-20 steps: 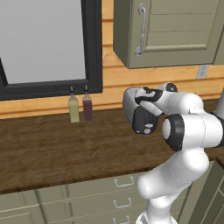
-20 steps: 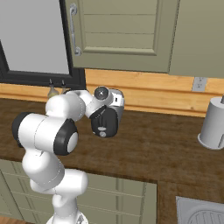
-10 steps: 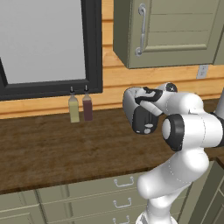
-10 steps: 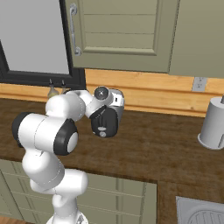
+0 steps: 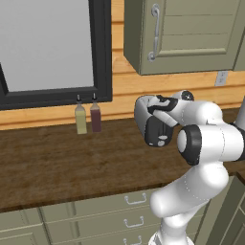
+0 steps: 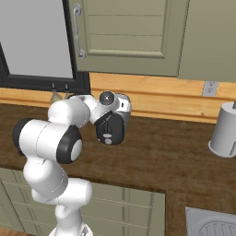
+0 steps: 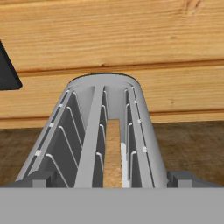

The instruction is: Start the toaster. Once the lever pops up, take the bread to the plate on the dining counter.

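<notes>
1. Left base view: the white arm folds over the wooden desk (image 5: 62, 162); its hand (image 5: 155, 125) hangs above the surface and the toaster shows beneath it. Two bottles (image 5: 88, 116), one yellowish and one dark red, stand against the wall under the black-framed window (image 5: 50, 48).
2. Right base view: the hand (image 6: 110, 126) points down over the desk (image 6: 166, 156). A grey paper towel roll stands well apart at the far right; a sink corner (image 6: 209, 223) shows at lower right.
3. Hand view: the toaster (image 7: 94, 131) lies directly below the pincer (image 7: 113, 178), whose tips stand wide apart, flanking the body without clamping. The bread (image 7: 113, 153) sits in the right-hand slot, between the tips.
</notes>
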### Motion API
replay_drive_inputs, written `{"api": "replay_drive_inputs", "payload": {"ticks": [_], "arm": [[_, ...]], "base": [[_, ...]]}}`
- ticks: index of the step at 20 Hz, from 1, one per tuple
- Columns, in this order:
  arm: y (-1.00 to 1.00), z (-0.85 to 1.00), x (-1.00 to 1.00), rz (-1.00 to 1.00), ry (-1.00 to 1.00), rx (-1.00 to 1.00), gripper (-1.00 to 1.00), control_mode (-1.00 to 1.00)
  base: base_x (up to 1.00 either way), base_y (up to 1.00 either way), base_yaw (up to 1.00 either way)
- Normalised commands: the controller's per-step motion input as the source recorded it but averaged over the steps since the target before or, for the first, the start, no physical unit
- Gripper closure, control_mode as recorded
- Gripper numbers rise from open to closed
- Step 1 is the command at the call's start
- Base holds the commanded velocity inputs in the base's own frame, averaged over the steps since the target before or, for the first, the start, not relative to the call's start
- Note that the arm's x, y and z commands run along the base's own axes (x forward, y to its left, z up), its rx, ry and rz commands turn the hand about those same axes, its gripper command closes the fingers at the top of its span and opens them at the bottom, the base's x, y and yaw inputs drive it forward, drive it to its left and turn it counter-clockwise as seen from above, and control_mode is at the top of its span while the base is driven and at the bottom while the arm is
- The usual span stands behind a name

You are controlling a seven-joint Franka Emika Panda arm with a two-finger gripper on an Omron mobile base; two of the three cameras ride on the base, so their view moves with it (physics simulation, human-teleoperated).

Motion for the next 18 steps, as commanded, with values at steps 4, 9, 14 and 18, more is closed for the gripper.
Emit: {"api": "replay_drive_inputs", "payload": {"ticks": [4, 9, 14, 18], "arm": [[0.00, 0.00, 0.00, 0.00, 0.00, 0.00, -1.00, -1.00], [0.00, 0.00, 0.00, 0.00, 0.00, 0.00, -1.00, -1.00], [0.00, 0.00, 0.00, 0.00, 0.00, 0.00, -1.00, -1.00], [0.00, 0.00, 0.00, 0.00, 0.00, 0.00, -1.00, -1.00]], "base": [[0.00, 0.00, 0.00], [0.00, 0.00, 0.00], [0.00, 0.00, 0.00], [0.00, 0.00, 0.00]]}}
